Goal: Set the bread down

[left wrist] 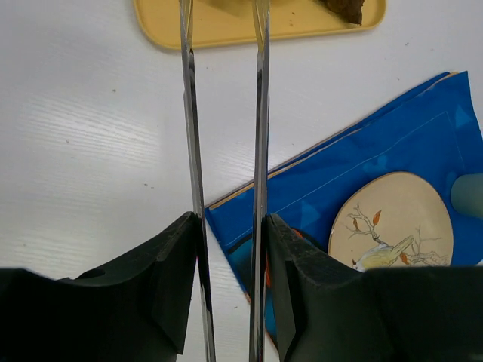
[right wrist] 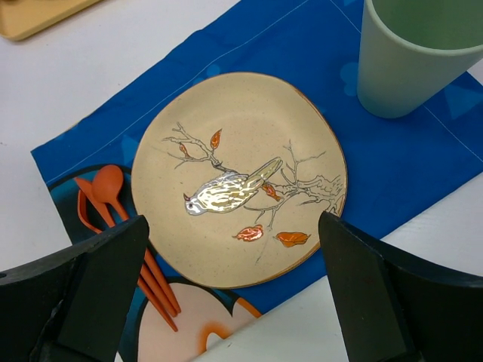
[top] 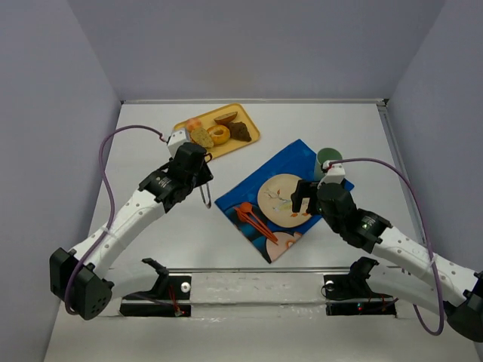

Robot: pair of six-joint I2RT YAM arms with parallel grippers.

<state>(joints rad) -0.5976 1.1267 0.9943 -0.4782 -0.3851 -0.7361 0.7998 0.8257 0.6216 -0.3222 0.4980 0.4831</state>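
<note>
The bread [top: 201,136] lies on the yellow tray [top: 252,133] beside the doughnut [top: 219,135]. The left gripper [top: 205,194] is narrow and holds metal tongs, near the tray. The right gripper [right wrist: 234,249] is wide above the plate [right wrist: 226,136]

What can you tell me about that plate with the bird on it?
The plate is a tan, slightly uneven round dish, ceramic by its look, painted with a silvery bird on bare branches with a few orange leaves. It lies flat and empty on a blue placemat, with orange cutlery beside it and a pale green cup nearby.
</note>
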